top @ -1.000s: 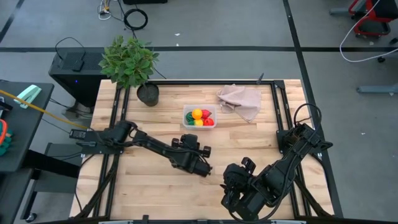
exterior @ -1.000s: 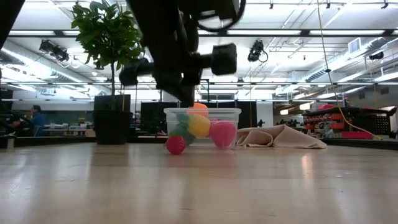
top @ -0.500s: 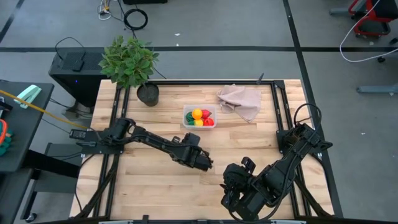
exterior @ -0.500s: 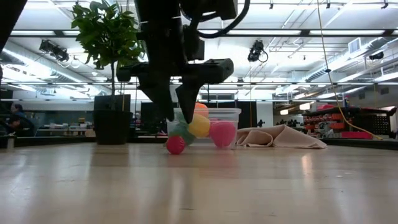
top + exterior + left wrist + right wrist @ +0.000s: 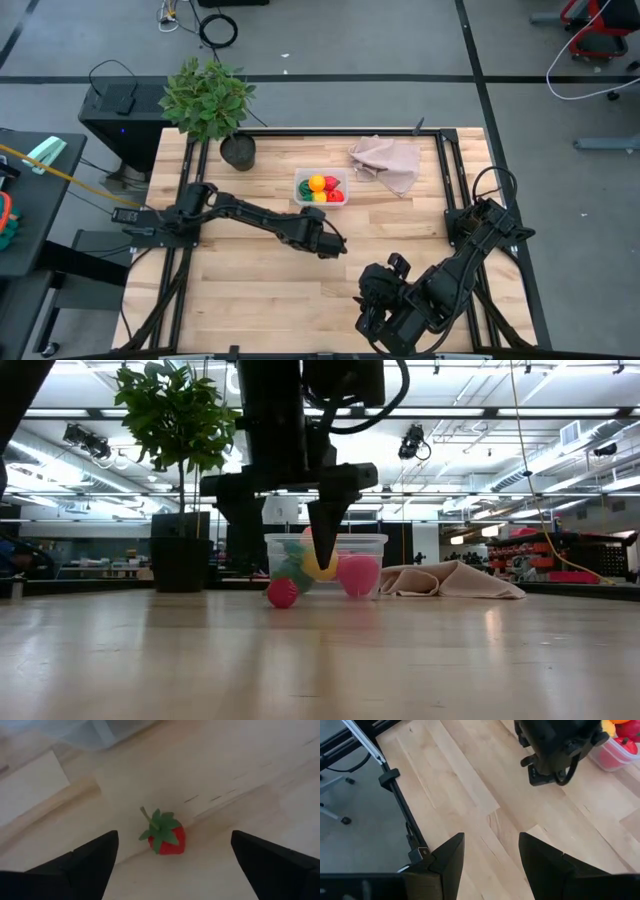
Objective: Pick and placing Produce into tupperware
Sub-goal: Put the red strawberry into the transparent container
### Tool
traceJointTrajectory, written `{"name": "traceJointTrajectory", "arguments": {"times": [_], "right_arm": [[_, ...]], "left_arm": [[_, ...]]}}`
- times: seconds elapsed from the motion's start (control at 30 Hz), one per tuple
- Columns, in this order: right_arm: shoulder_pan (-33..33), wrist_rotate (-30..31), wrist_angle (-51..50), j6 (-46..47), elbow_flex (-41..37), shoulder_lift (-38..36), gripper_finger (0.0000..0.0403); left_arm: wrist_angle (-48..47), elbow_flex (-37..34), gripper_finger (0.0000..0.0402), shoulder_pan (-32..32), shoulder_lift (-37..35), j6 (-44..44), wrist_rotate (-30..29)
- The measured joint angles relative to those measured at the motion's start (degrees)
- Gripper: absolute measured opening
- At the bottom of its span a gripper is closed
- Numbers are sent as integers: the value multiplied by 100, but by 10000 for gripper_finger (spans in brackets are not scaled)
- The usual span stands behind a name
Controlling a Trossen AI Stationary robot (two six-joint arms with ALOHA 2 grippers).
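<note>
Overhead, the left gripper (image 5: pixel 329 243) hangs over bare wood planks just in front of the clear rounded tupperware (image 5: pixel 321 187), the beige cloth (image 5: pixel 388 160) and potted plant (image 5: pixel 208 105) behind; the right gripper (image 5: pixel 372 310) waits at the near edge. Low, the dark arm partly blocks the box. At the left wrist, the fingers (image 5: pixel 85 862) spread wide, empty, around a glossy red strawberry (image 5: pixel 165 836) lying on the table; right wrist shows its fingers (image 5: pixel 447 857) parted, holding nothing.

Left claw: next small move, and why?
Probably lower straight down and close on the strawberry. The left claw hangs open right above it, one finger on either side, and the berry lies alone on the table just short of the tupperware.
</note>
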Motion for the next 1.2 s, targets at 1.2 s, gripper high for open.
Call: {"name": "traceJointTrajectory", "arguments": {"times": [1.2], "right_arm": [[19, 0, 39, 2, 0, -1, 195]], "left_arm": [[346, -120, 385, 669, 33, 920, 1673]]}}
